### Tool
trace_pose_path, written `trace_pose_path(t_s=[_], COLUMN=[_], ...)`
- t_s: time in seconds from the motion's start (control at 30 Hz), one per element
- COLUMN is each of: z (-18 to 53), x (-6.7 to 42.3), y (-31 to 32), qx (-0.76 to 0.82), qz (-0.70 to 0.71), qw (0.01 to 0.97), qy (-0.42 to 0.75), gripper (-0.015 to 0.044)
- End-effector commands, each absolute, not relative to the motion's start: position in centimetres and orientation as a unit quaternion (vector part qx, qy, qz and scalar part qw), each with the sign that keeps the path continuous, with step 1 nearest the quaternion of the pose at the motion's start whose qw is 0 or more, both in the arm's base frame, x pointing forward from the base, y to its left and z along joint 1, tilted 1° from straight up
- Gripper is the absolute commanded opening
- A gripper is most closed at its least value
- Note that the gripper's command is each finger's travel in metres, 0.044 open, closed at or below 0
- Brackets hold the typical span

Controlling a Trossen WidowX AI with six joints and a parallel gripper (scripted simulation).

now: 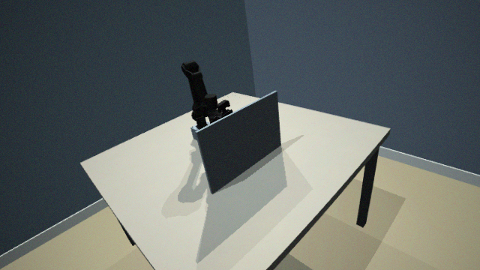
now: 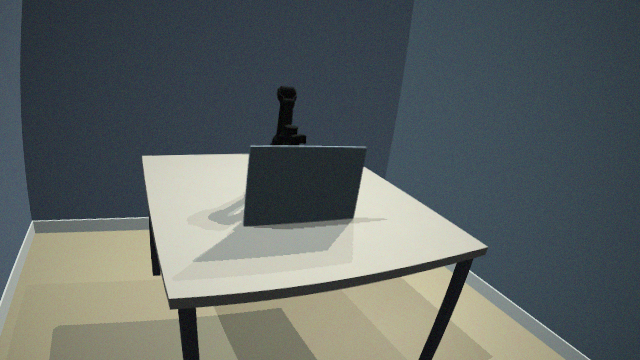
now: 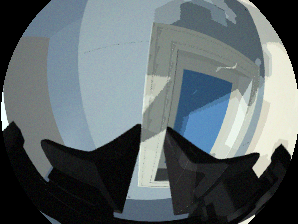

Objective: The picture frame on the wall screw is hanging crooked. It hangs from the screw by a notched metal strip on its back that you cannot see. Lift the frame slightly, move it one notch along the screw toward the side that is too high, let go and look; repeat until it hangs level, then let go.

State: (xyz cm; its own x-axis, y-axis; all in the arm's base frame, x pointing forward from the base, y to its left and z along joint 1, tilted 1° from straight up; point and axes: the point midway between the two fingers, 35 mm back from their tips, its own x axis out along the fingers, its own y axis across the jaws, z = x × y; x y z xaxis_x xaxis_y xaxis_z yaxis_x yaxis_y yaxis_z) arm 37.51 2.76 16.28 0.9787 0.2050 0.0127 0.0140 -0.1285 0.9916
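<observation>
The picture frame (image 3: 161, 76) shows only in the wrist view: pale grey bars around a blue picture (image 3: 202, 112), hanging on the light wall in front of me. It slants across that view. My gripper (image 3: 152, 129) is shut on the frame's near side bar, one dark finger on each side of it. In the top and exterior views the dark wall panel (image 1: 240, 146) (image 2: 302, 185) is seen from behind and hides the frame, the screw and my fingertips. Only my black arm (image 1: 199, 94) (image 2: 286, 117) rises above the panel's top edge.
The wall panel stands upright near the middle of a white table (image 1: 150, 169) (image 2: 400, 235). The table stands on dark legs on a beige floor, with blue-grey room walls behind it.
</observation>
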Motion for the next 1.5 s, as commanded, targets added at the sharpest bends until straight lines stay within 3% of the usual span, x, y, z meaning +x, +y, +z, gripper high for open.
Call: trace_pose_path(t_s=[0.0, 1.47], z=[17.05, 16.97], x=[37.55, 37.47], y=[2.80, 3.18], qx=[0.747, 0.747], qz=[0.082, 0.082], qw=[0.656, 0.656], qy=[0.067, 0.067], gripper=[0.0000, 0.0000])
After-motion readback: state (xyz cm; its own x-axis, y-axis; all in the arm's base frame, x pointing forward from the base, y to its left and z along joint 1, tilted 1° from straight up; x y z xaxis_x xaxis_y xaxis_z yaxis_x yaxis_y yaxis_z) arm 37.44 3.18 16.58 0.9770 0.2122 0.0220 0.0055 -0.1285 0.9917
